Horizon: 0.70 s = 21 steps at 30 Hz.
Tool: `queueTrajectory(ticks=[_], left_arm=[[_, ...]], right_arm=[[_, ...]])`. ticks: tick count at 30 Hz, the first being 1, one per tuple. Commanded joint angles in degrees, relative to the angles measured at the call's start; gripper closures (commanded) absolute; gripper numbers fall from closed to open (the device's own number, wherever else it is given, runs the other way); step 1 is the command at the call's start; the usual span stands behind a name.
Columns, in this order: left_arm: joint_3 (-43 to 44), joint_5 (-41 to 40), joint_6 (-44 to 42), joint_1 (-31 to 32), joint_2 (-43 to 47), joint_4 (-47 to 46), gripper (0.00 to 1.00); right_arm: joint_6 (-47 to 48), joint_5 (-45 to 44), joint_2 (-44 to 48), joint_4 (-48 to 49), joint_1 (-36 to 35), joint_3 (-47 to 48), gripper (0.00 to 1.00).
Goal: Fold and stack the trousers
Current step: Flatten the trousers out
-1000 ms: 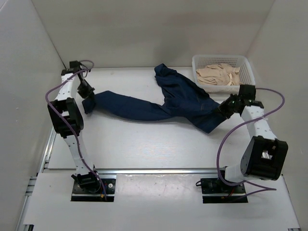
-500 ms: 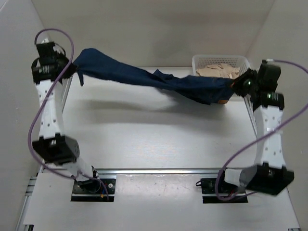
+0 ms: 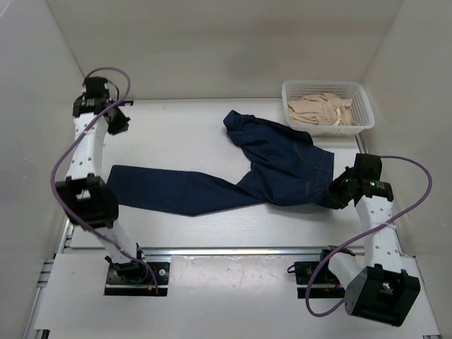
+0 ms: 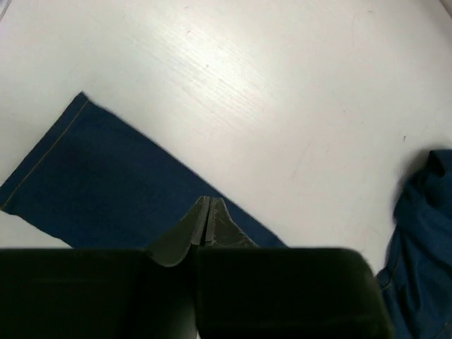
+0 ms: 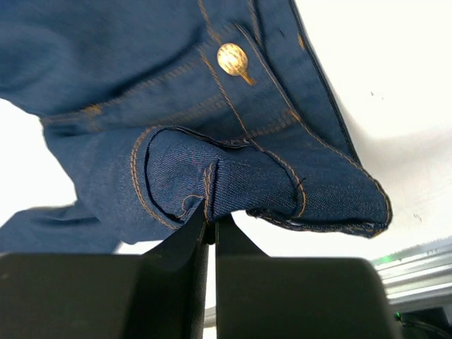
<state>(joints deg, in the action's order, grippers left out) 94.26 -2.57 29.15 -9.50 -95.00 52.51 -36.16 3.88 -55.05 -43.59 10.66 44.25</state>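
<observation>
- Roughly: the trousers [image 3: 268, 166] lie unfolded on the bench [image 3: 183, 134]. One long leg runs toward the near left with its hem [image 4: 42, 152] flat. The other leg [image 3: 240, 123] is bunched toward the far middle.
- The waistband [image 5: 282, 162] end sits at the right side, doubled over on itself, with the brass button [image 5: 232, 58] showing.
- The right pincer [image 5: 210, 212] is closed on a fold of the waistband, denim nipped between its tips, held above the bench.
- The left pincer [image 4: 207, 208] is closed with nothing in it. It hangs at the far left, above and apart from the long leg.
- Handling, my guess: thick denim, soft but heavy for cloth, not fragile and not slippery. It likely sags in the middle and drags on the bench when lifted from one end.
- Where to grab, my guess: hem corners and waistband corners, since the stitched edges give a firmer bite than flat cloth.
- Around: a white basket [image 3: 284, 99] at the far right holds beige cloth [image 3: 321, 109]. It is near the trousers' seat but not touching.
- In the way: the bunched leg probably needs laying flat beside the long one before any fold. The basket cuts room at the far right. Purple cables [image 3: 70, 152] loop off both arms and could snag.
</observation>
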Motion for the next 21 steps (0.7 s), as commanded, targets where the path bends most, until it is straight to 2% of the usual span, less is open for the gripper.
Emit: queueTrajectory(ticks=[1,3,4,5,6,8,9,16,21], left_arm=[[13.1,-3.3,-3.0,1.9,-9.8,7.3,0.88],[21.8,-7.5,-3.0,4.1,-19.0,12.7,0.79],[23.3,-8.4,-3.0,4.1,-21.1,16.5,0.76],[23.3,-9.1,-3.0,4.8,-22.1,17.1,0.67],[19.9,-9.1,-2.3,4.8,-22.1,16.4,0.53],[14.1,-8.0,-2.3,4.8,-20.0,12.0,0.46],[9.3,-7.2,-2.3,4.8,-19.4,10.5,0.37],[3.1,-7.2,-2.3,4.8,-24.4,8.0,0.37],[2.4,-7.7,-1.7,4.8,-27.2,7.4,0.37]], right_arm=[[1.7,-0.5,-1.2,3.3,0.2,5.1,1.00],[2.2,1.1,-3.0,3.9,0.2,6.1,1.00],[2.2,1.7,-3.5,3.9,0.2,7.1,1.00],[2.2,2.3,-4.1,3.9,0.2,7.1,1.00],[2.2,2.8,-4.1,4.5,0.2,7.7,1.00],[2.2,3.3,-4.7,4.5,0.2,7.7,1.00],[2.2,3.3,-4.7,4.5,0.2,7.7,1.00],[3.3,4.6,-5.9,5.6,0.2,7.7,1.00],[3.3,5.2,-5.9,5.6,0.2,7.7,1.00]])
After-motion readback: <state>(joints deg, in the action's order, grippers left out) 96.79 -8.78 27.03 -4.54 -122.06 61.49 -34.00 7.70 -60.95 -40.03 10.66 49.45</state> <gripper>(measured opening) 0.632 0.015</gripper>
